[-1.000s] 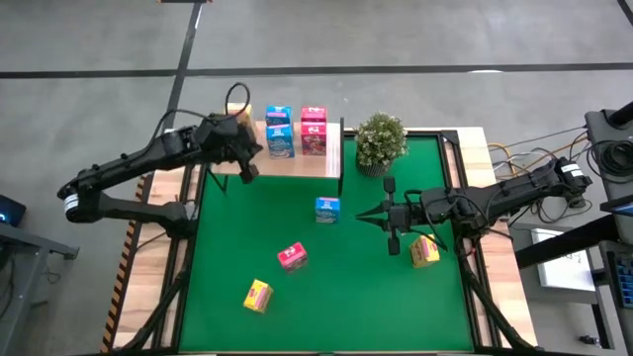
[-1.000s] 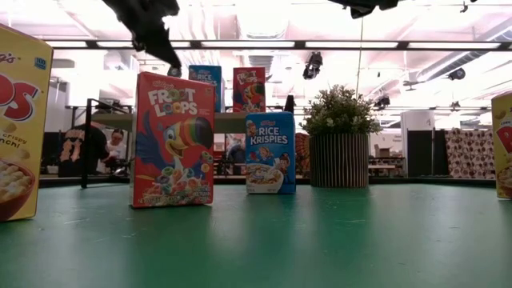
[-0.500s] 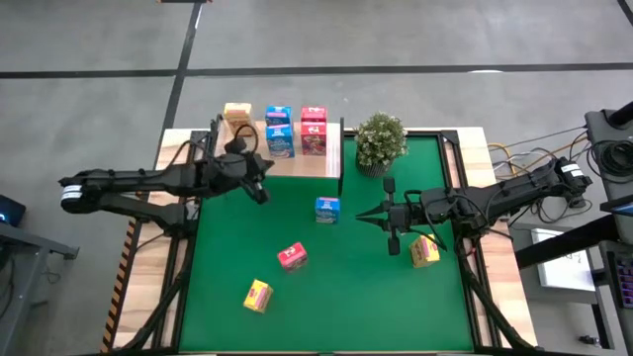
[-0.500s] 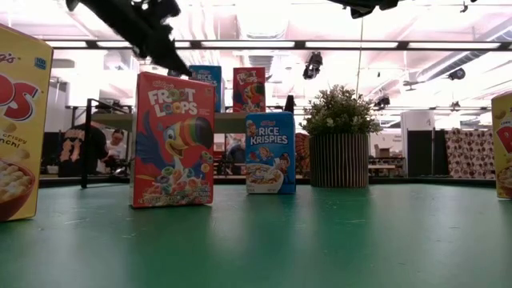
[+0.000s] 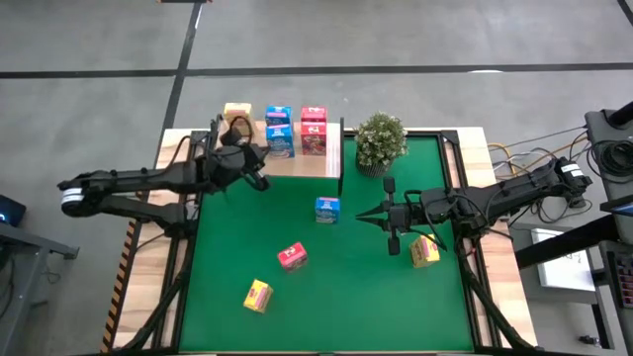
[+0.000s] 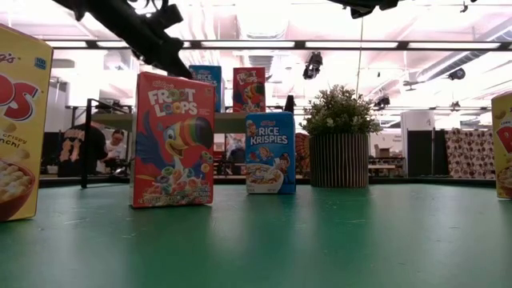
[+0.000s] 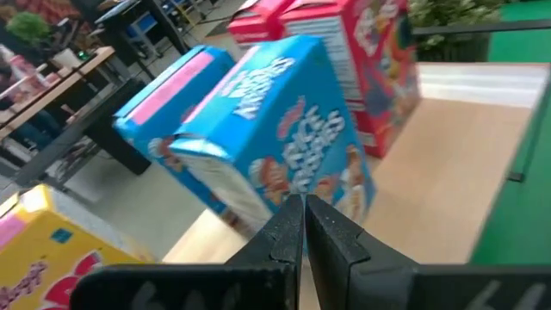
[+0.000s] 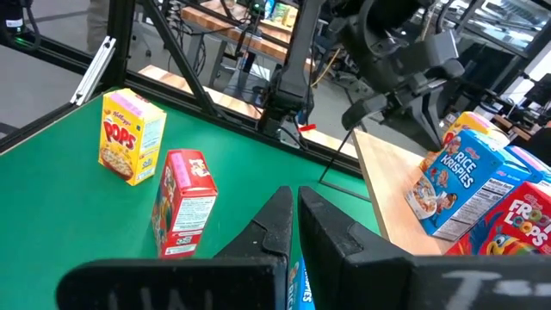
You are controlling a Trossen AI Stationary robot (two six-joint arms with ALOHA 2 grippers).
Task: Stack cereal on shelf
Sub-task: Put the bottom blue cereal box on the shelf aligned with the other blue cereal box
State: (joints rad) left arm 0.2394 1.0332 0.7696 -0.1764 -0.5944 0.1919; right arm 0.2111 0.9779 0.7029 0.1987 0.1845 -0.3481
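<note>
Past my left gripper [image 7: 304, 226], fingers pressed together, I see two blue cereal boxes [image 7: 284, 146] and two red ones [image 7: 379, 60] on the wooden shelf [image 7: 439, 172], a yellow box [image 7: 43, 258] nearer.

A large industrial lab or workshop hall is being shown: bare concrete floor [image 5: 415, 40], ceiling strip lights [image 6: 264, 44], workbenches [image 8: 232, 17] and loose cables [image 5: 514, 158] are being seen around the table.

Dark jointed arms, black cables
</note>
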